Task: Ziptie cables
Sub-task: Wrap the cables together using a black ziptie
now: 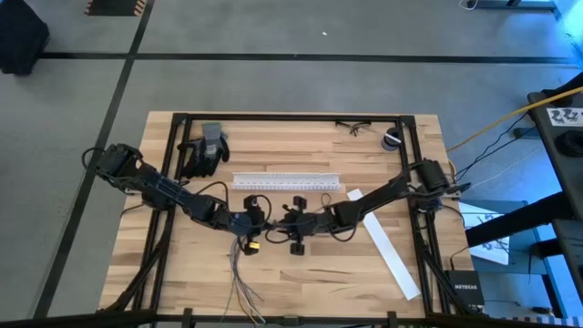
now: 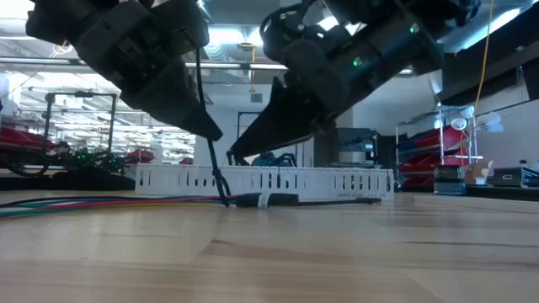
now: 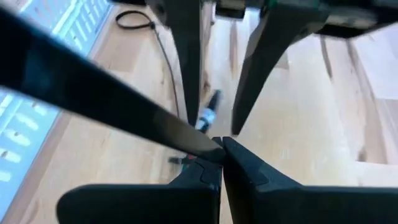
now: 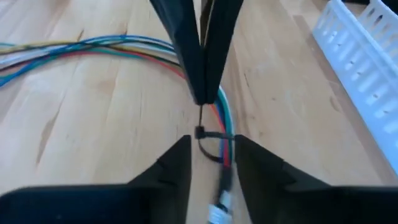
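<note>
The cables (image 4: 93, 50) are a bundle of thin coloured wires lying on the wooden table and trailing toward the near edge (image 1: 244, 282). A black ziptie (image 4: 205, 134) is looped round the bundle near its connector end. My left gripper (image 3: 221, 149) hangs just above that loop, shut on the ziptie's tail. My right gripper (image 4: 211, 155) is open and low over the table. Its two fingers stand either side of the bundle beside the loop; whether they touch the wires, I cannot tell. In the low view both grippers meet over the bundle (image 2: 244, 200). My left gripper pinches the ziptie's tail (image 4: 200, 111) between its two fingertips, just above the loop, coming from above and pointing down. The tail rises near-upright from the bundle (image 2: 217, 168). The rest of the strip sticks out past the fingers (image 3: 124, 106). The loop and the wires lie on the table.
The white slotted channel (image 1: 285, 179) lies just beyond the grippers, toward the far edge. A flat white strip (image 1: 392, 246) lies slanted on the right. Black gloves (image 1: 205, 150), glasses (image 1: 353, 128) and a small roll (image 1: 392, 138) sit near the far edge. Bare wood lies toward the near edge.
</note>
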Controlling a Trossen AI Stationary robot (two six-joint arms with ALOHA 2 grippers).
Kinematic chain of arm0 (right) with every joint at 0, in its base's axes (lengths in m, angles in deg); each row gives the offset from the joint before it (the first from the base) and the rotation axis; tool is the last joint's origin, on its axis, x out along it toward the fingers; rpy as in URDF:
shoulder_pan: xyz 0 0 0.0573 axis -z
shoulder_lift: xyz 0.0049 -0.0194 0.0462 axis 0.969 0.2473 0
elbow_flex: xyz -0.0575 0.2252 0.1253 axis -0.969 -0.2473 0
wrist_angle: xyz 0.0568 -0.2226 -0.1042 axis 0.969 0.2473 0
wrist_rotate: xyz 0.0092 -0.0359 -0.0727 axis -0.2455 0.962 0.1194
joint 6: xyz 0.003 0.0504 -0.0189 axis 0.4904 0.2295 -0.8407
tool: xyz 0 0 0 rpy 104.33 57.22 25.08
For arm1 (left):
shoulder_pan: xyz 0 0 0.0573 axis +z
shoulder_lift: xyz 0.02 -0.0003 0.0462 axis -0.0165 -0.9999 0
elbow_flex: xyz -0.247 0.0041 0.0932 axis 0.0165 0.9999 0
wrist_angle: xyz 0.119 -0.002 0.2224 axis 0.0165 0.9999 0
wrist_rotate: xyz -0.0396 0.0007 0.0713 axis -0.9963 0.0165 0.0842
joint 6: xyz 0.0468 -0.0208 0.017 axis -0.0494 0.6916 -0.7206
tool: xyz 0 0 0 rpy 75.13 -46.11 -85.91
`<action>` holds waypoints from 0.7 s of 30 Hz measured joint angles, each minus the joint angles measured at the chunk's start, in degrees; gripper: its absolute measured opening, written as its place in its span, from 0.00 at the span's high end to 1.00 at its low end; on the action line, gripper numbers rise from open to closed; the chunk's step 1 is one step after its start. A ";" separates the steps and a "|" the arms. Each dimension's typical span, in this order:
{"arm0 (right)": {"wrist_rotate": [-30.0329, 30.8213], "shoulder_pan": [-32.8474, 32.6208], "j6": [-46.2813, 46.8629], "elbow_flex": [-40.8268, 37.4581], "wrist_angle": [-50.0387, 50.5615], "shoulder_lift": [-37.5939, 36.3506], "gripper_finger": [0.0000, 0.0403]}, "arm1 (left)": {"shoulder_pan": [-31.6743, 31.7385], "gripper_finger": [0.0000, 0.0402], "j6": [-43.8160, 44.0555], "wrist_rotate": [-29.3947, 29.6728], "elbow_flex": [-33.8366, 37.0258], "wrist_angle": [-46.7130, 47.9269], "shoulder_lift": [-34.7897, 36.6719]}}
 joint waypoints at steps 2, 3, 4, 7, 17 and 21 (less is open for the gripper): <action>-0.08 0.00 -0.75 0.00 1.21 -0.57 0.67 | 0.00 1.00 0.40 0.08 0.02 0.02 0.00; -0.33 0.00 -1.00 0.00 0.83 -0.58 0.66 | 0.02 1.00 0.59 0.17 0.02 -0.33 0.00; -0.42 -0.03 -1.12 0.00 -0.21 -0.45 0.65 | 0.02 1.00 0.60 0.17 0.02 -0.54 0.00; -0.02 -0.28 -2.72 0.08 -6.22 2.12 0.64 | 0.02 1.00 0.62 0.15 0.02 -1.61 0.00; 2.57 -0.28 -5.19 0.31 -11.57 7.04 0.67 | 0.02 1.00 -0.04 0.12 0.02 -2.75 0.00; 1.78 -0.26 -5.18 0.33 -11.70 7.02 0.79 | 0.07 1.00 -0.32 0.11 0.02 -2.72 -0.02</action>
